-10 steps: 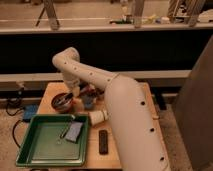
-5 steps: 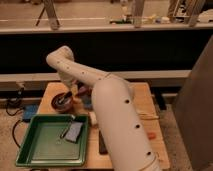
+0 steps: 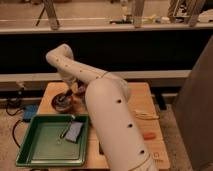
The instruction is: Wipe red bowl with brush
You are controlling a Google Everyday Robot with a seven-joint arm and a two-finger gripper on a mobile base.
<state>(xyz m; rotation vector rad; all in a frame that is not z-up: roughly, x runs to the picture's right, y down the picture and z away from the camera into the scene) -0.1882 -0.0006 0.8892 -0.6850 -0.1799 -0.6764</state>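
The tool (image 3: 68, 93) hangs clenched over the red bowl (image 3: 63, 103), low enough to scrub; the brush itself I can't make out.

Small wooden table (image 3: 140, 102) here, with a green tray (image 3: 37, 150) sitting on its front left corner and the red bowl (image 3: 63, 103) just behind that. The gripper (image 3: 68, 93) hovers closed right over the bowl, and on the right side there's a pale utensil (image 3: 145, 116) plus a small orange thing (image 3: 149, 135).

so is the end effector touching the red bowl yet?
Cannot tell. In the camera view the end effector hangs just over the red bowl on the table; there's no clear sight of contact or gap.
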